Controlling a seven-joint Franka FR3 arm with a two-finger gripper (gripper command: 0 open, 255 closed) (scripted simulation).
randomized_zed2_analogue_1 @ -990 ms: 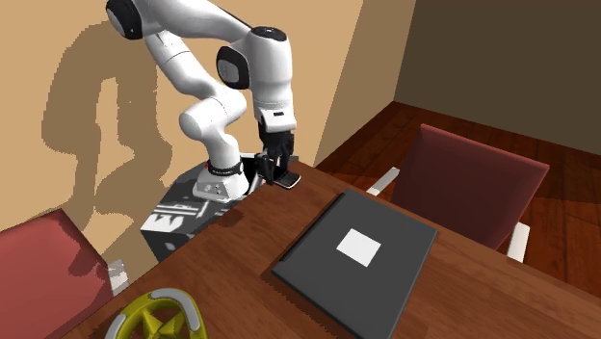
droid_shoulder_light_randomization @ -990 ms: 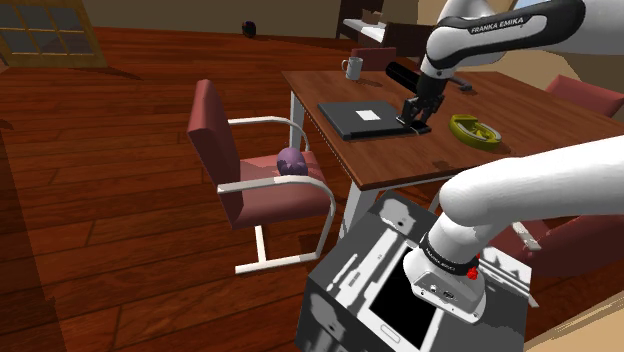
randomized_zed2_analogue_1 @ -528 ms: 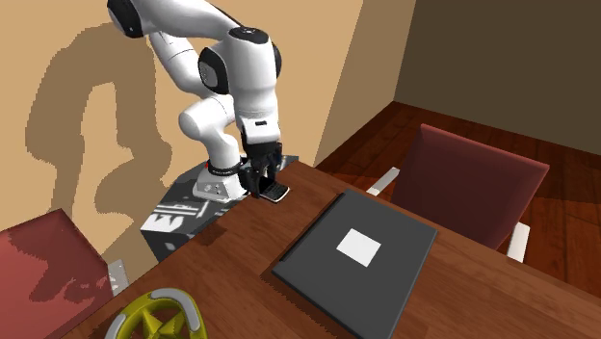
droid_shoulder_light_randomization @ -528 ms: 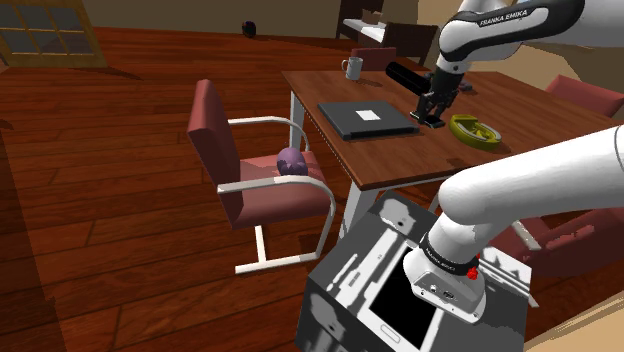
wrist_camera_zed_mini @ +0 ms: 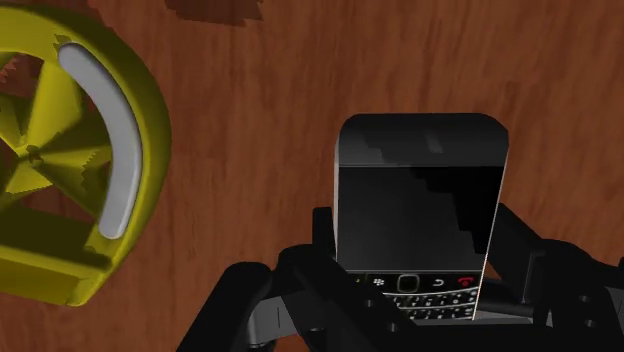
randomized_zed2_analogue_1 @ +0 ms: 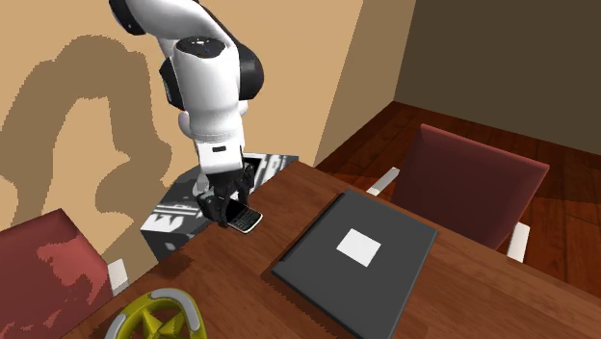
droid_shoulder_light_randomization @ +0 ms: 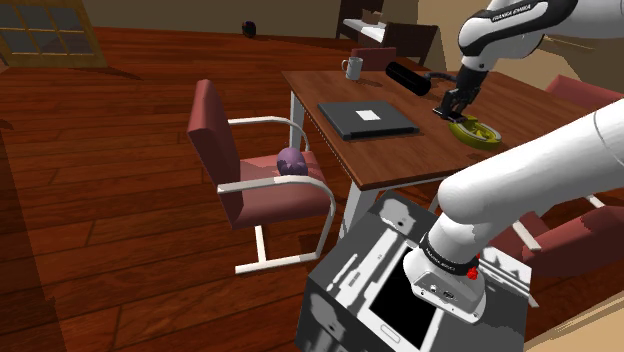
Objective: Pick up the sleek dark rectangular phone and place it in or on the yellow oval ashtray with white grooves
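Note:
The phone [wrist_camera_zed_mini: 420,210] is black with a dark screen and a small keypad, and my gripper [wrist_camera_zed_mini: 418,262] is shut on its lower end. It hangs a little above the wooden table [droid_shoulder_light_randomization: 400,165]. In the shoulder view the gripper [droid_shoulder_light_randomization: 452,108] holds the phone just left of and behind the yellow ashtray [droid_shoulder_light_randomization: 476,131]. The second exterior view has the phone [randomized_zed2_analogue_1: 245,220] in the gripper [randomized_zed2_analogue_1: 231,207] over the table's far edge, with the ashtray [randomized_zed2_analogue_1: 154,318] at the bottom left. The ashtray [wrist_camera_zed_mini: 60,180], yellow with a white groove, lies beside the phone in the wrist view.
A flat dark case [droid_shoulder_light_randomization: 367,118] with a white label lies mid-table. A mug [droid_shoulder_light_randomization: 352,68] and a black cylinder [droid_shoulder_light_randomization: 407,77] stand at the far end. A red chair [droid_shoulder_light_randomization: 240,170] with a purple object [droid_shoulder_light_randomization: 291,161] stands at the table's left; another red chair [randomized_zed2_analogue_1: 462,183] is opposite.
The arm has carried the phone across the table toward the ashtray: rightward in the shoulder view, leftward and nearer in the second exterior view. The grip stayed shut.

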